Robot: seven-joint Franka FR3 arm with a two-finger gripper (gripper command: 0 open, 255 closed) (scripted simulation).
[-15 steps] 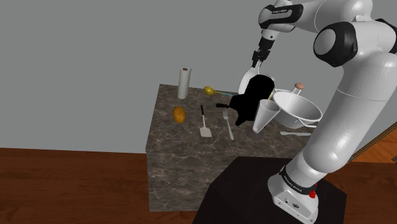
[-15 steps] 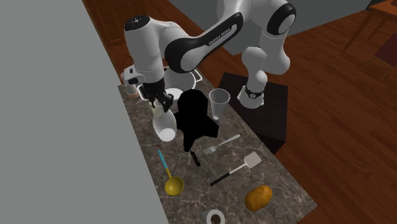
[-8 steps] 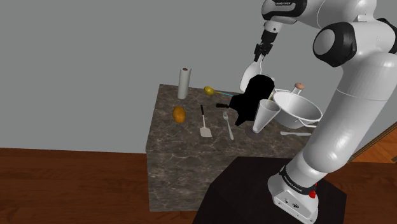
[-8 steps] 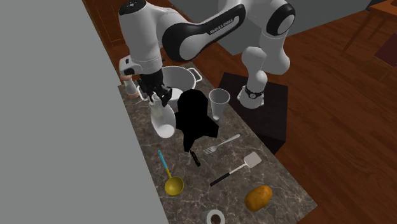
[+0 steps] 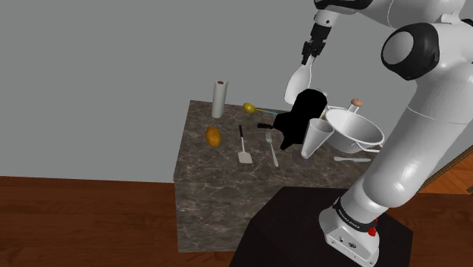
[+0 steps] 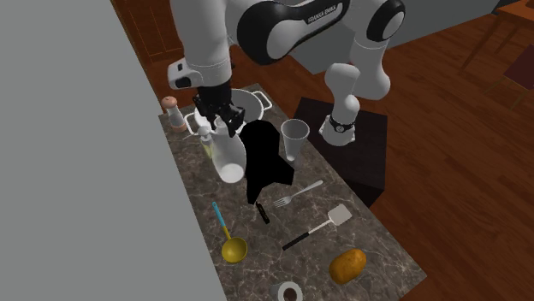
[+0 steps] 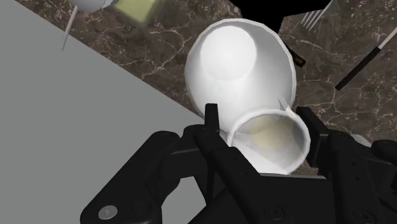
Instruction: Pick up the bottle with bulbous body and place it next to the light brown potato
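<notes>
A white bottle with a bulbous body [image 5: 298, 86] [image 6: 229, 159] hangs tilted above the back of the dark marble counter [image 5: 205, 171]. My black gripper [image 5: 308, 64] [image 6: 217, 128] [image 7: 261, 125] is shut on its narrow neck. In the wrist view the open mouth of the neck sits between the two fingers [image 7: 211, 119] and the round body [image 7: 238, 62] bulges out beyond them. The light brown potato [image 5: 214, 136] [image 6: 347, 266] lies on the counter near its far end, well away from the bottle.
A pure black shape [image 5: 298, 121] [image 6: 265, 161] stands just below and beside the bottle. A white cup [image 5: 316, 138], a white colander [image 5: 355, 130] and a shaker [image 5: 355, 102] are near the arm. A fork [image 5: 271, 148], spatula [image 5: 243, 149], yellow ladle [image 5: 252, 108] and paper roll [image 5: 219, 98] lie toward the potato.
The arm has risen, lifting the bottle higher above the counter with the gripper still clasped on its neck. The things on the counter have not moved.
</notes>
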